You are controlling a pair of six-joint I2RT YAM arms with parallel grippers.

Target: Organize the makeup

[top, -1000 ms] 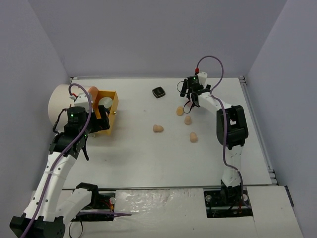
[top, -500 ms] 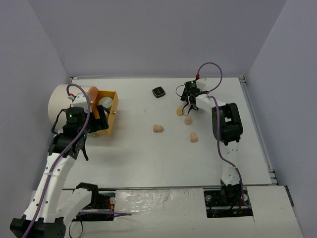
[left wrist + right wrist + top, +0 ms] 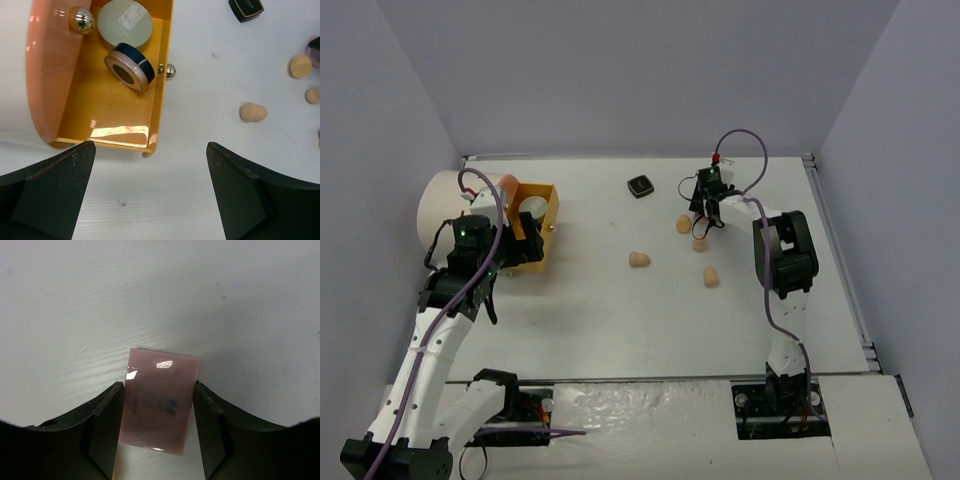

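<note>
A pink square pad point(image 3: 161, 407) lies flat on the white table, and my right gripper point(image 3: 159, 430) is shut on it, one black finger against each long side. From above, that gripper point(image 3: 703, 208) sits at the far right among several peach sponges point(image 3: 683, 224). A black square compact point(image 3: 640, 186) lies to its left. My left gripper point(image 3: 150, 195) hangs open over bare table just in front of the orange drawer point(image 3: 105, 105). Inside the drawer are a pale green disc point(image 3: 125, 23) and a dark round compact point(image 3: 130, 66).
The orange drawer juts from a large cream cylinder point(image 3: 440, 200) at the far left, with a small chrome knob point(image 3: 170, 71) on its side. Grey walls close in the table on three sides. One sponge point(image 3: 639, 259) lies mid-table.
The right gripper came down onto the table and its jaws closed in from wide open onto the pink pad. The left arm stayed still.
</note>
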